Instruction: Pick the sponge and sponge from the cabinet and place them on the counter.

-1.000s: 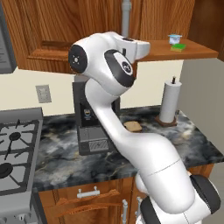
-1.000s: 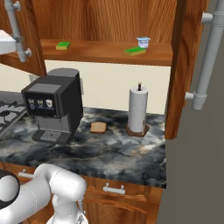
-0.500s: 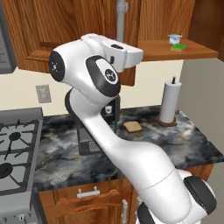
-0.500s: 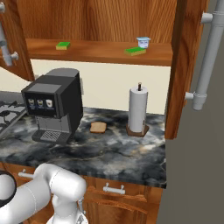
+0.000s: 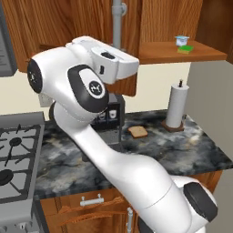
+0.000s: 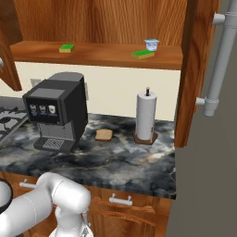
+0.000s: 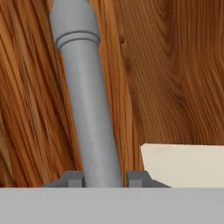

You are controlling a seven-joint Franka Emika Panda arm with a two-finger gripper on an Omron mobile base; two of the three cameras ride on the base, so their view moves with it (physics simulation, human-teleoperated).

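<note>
The tool point(image 7: 104, 178) grips the cabinet's bar handle point(image 7: 85, 105); two sponges point(image 6: 143, 54) lie above the marbled counter point(image 6: 129, 159).

The left base view looks forward and down from behind the arm point(image 5: 113, 150), which fills the frame's centre; the stove point(image 5: 16, 159) sits at lower left and the shelf point(image 5: 182, 52) at upper right. The right base view looks at the same kitchen from the other side, with the arm at lower left. Both share the dark surface point(image 6: 115, 162), coffee machine point(image 6: 58, 111), paper towel roll point(image 6: 146, 115), bread slice point(image 6: 104, 134) and shelf. The hand view sits very close to a cabinet door, facing along its grey bar handle point(image 7: 87, 100), which runs from top to bottom between the claw point(image 7: 105, 178) tips.
</note>
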